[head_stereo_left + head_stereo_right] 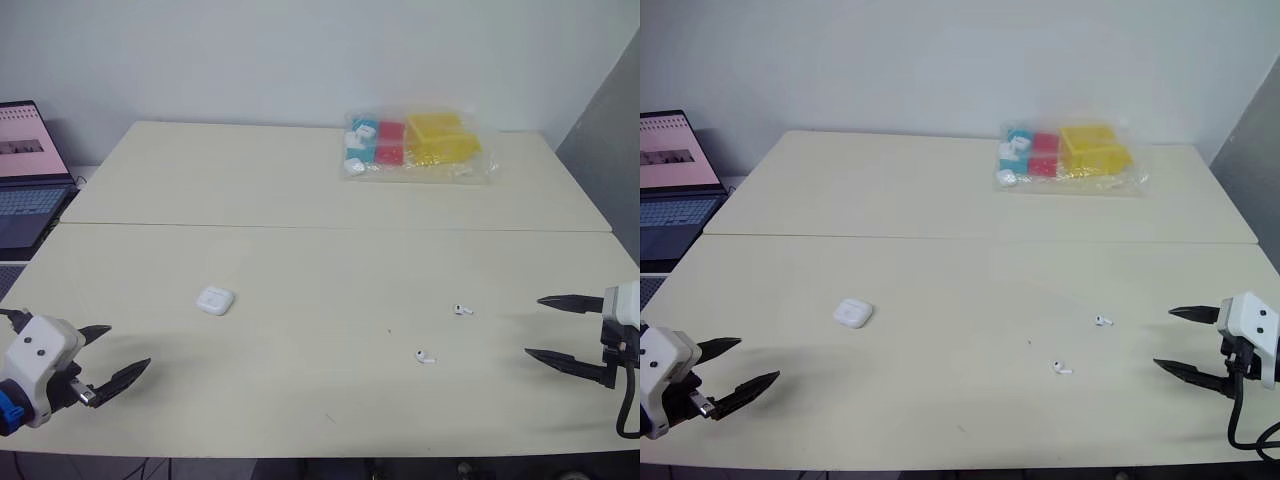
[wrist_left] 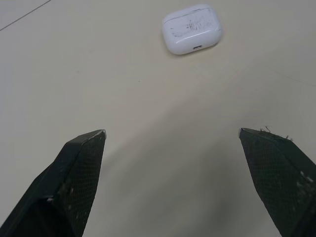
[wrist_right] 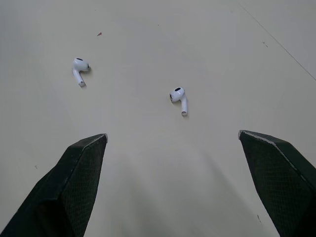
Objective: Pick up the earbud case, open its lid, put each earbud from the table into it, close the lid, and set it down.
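Beige table [image 1: 300, 260] carries the closed earbud case [image 1: 215, 300] left of centre. Right of centre lie the farther earbud [image 1: 462, 310] and the nearer earbud [image 1: 426, 357], apart. The left gripper [image 1: 128, 345] at the near left and the right gripper [image 1: 534, 326] at the near right both gape wide, empty. A laptop [image 1: 25, 170] sits far left.

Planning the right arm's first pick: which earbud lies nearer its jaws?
The rear earbud, farther from the robot; the front earbud lies closer to the earbud case.

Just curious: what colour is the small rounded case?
The small rounded case is white, clearest in left wrist view.
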